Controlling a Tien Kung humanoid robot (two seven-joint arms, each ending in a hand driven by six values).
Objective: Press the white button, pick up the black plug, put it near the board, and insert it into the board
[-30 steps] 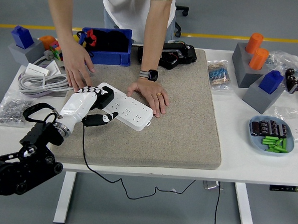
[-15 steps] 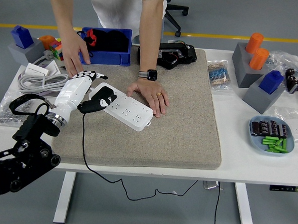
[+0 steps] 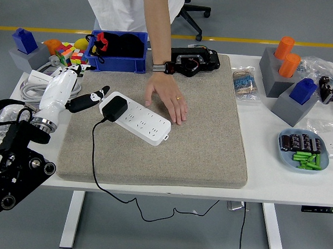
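Felt mat (image 3: pixel 210 143), boxy black plug (image 3: pixel 114 108) seated.

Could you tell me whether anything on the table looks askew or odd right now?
Nothing looks damaged or spilled. The white power strip lies diagonally on the grey mat, the black plug sits in its left end, and a person's hand rests beside it.

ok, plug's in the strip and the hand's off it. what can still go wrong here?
1. The plug may not be fully seated; depth can't be judged from above.
2. The person's hand rests by the strip, within the left hand's range.
3. The cord hangs off the table edge; a snag could tug the plug out.
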